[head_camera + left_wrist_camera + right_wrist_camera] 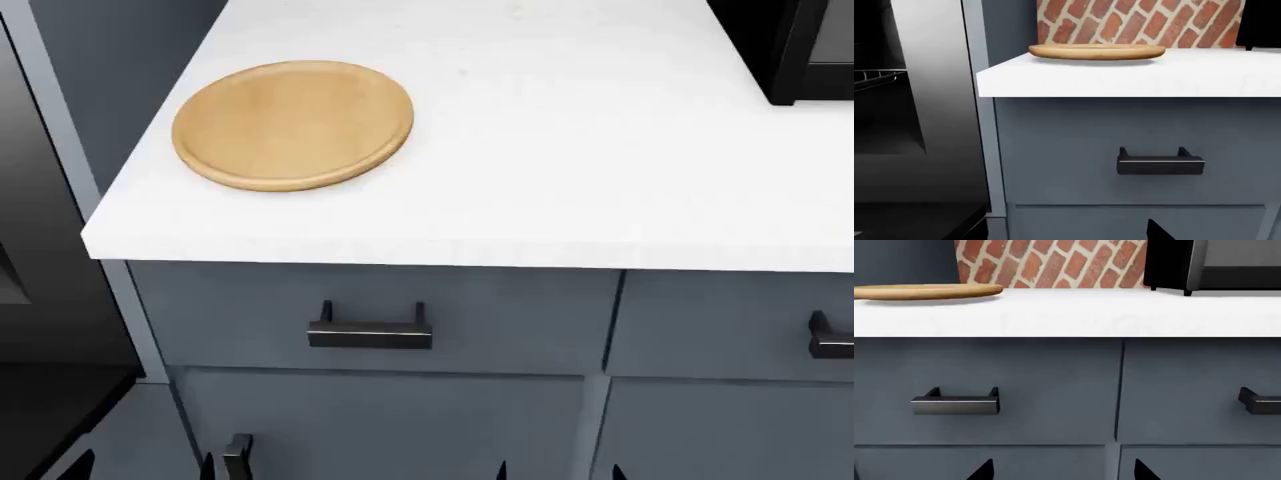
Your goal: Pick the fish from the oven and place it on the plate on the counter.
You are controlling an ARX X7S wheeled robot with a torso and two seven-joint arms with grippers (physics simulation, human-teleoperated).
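Fish: not seen in any of the three views; its place cannot be told.
Plate: a round tan wooden disc is laid flat on the counter, near the left end and towards the front edge, with nothing on it. In the left wrist view it is seen edge-on before a red brick wall.
Counter: a plain white top is shown above grey-blue drawers; a dark bar handle is fixed on the upper left drawer.
Oven: a dark cavity is seen left of the counter in the left wrist view, with thin wire rack bars at its upper part.
Black appliance: it is set at the far right of the counter, well apart from the plate.
Left gripper: only dark finger tips are caught at the bottom edge of the head view, apart from each other; nothing is held between them.
Right gripper: two dark tips are seen spread, nothing pinched between them, low before the drawer fronts.
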